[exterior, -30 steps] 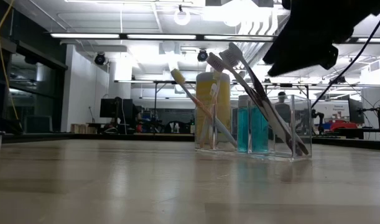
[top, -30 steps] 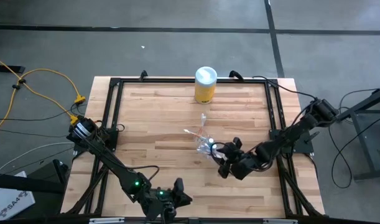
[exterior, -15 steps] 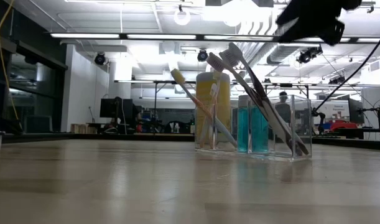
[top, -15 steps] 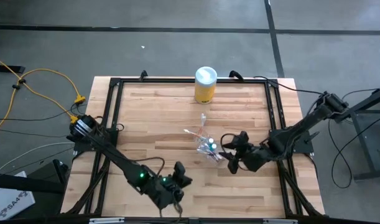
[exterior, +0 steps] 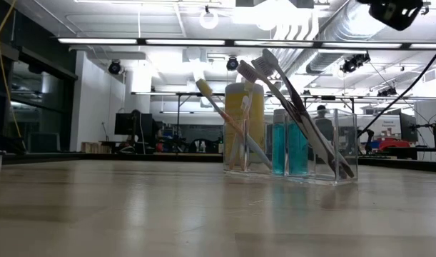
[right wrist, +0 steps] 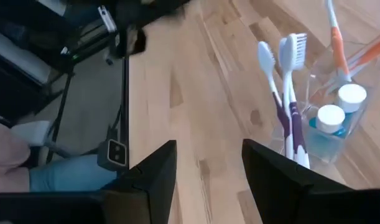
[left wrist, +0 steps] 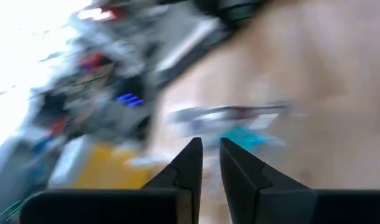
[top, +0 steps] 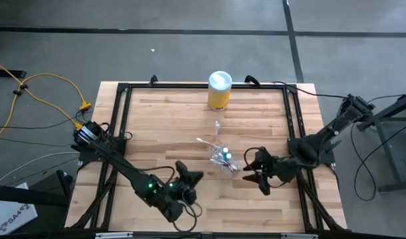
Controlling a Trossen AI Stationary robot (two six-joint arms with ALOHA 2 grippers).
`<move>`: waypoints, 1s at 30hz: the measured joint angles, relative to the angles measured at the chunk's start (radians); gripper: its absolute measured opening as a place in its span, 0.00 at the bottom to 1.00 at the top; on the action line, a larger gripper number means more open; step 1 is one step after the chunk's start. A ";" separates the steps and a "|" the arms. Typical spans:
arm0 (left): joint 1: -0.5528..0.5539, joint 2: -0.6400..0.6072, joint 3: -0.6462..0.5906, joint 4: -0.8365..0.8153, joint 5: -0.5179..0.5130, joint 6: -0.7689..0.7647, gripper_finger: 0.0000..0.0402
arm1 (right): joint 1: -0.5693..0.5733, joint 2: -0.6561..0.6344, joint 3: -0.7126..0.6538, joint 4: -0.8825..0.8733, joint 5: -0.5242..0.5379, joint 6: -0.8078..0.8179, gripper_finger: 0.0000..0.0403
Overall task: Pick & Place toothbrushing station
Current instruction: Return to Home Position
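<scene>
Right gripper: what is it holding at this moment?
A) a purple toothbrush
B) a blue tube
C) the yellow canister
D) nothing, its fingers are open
D: in the right wrist view the right gripper has its fingers spread with nothing between them, while the purple toothbrushes stand in the clear organizer, apart from it.

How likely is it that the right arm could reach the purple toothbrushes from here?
Probably yes: the right tool is open and empty, and only bare table lies between it and the purple toothbrushes.
</scene>
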 joint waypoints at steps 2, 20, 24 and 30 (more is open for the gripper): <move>-0.004 0.000 0.000 0.000 -0.146 -0.024 0.12 | 0.014 0.000 0.000 -0.001 -0.003 0.002 0.43; 0.137 -0.104 -0.014 -0.154 0.500 -0.102 0.12 | 0.048 -0.254 -0.014 0.105 0.156 -0.437 0.43; 0.140 -0.133 -0.016 -0.179 0.526 -0.059 0.12 | -0.055 -0.343 -0.102 0.148 0.101 -0.498 0.43; 0.190 -0.248 -0.039 -0.214 0.806 0.016 0.12 | -0.230 -0.499 -0.314 0.298 -0.092 -0.531 0.43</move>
